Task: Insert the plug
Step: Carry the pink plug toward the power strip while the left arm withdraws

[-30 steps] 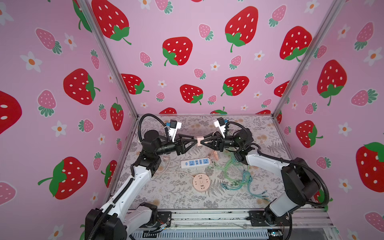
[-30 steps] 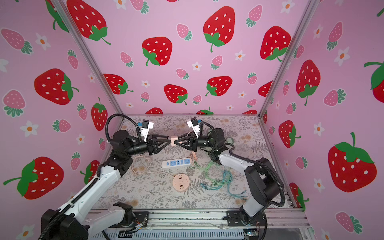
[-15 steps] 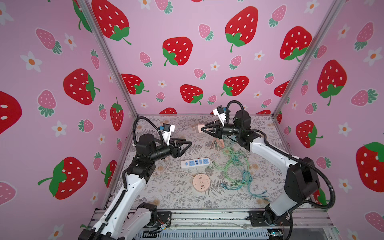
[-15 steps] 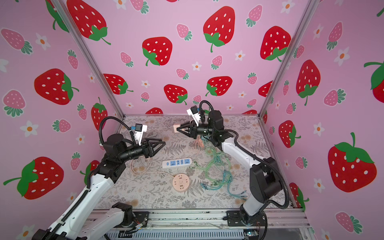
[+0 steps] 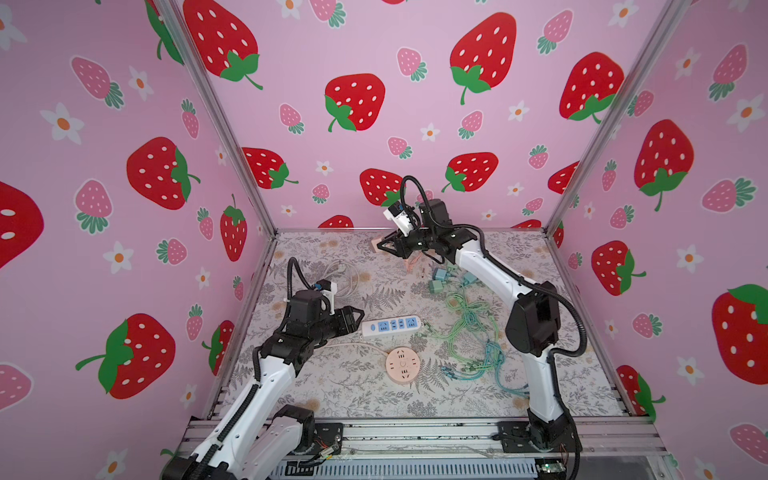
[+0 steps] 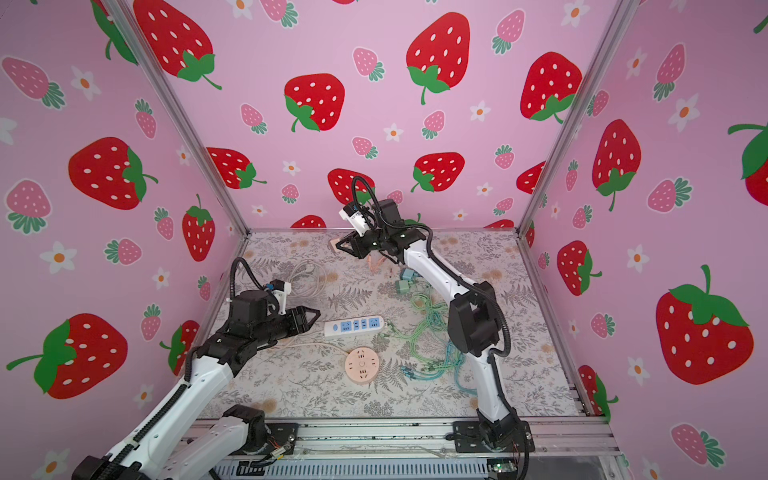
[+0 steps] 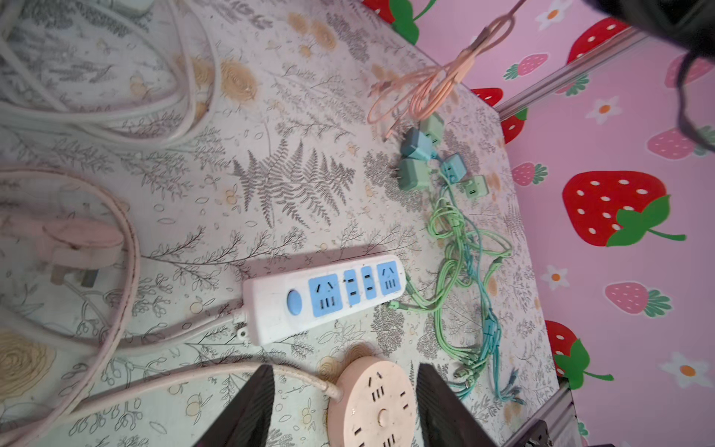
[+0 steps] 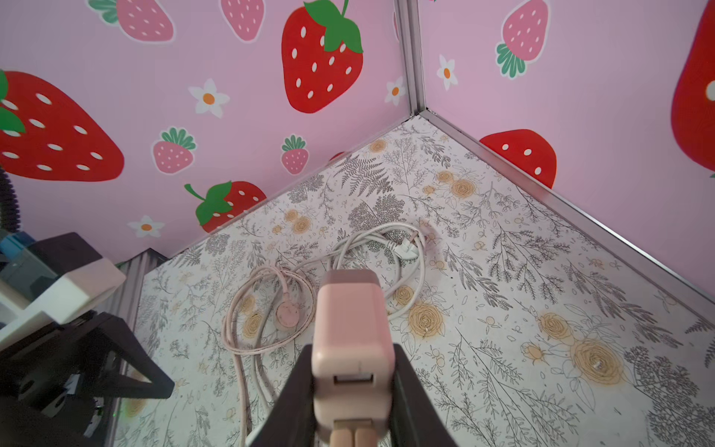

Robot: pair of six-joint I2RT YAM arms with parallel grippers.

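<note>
Light, stiff, probably slick plug (image 8: 350,340) — right jaws clamp its flat sides, a sound hold — left jaws gape empty.

Setting: a robot test cell in a lab.

Evidence:
- Three flat pink strawberry-print wall panels (image 5: 374,124) box in the table. Bare aluminium posts (image 5: 228,133) join them at its back corners.
- The tabletop is a flat grey floral-print sheet (image 5: 353,399).
- A slotted aluminium rail (image 5: 415,434) runs along the table's front edge.
- Two white-and-black robot arms, left arm (image 5: 270,374) and right arm (image 5: 486,266), are bolted to the rail on black base plates (image 5: 515,436).
- Loose wiring (image 5: 328,451) and a small green circuit board (image 5: 550,468) sit exposed at that edge.
- Near the table's middle lie a white power strip with blue sockets (image 5: 390,326) and a round peach socket disc (image 5: 401,365).
</note>
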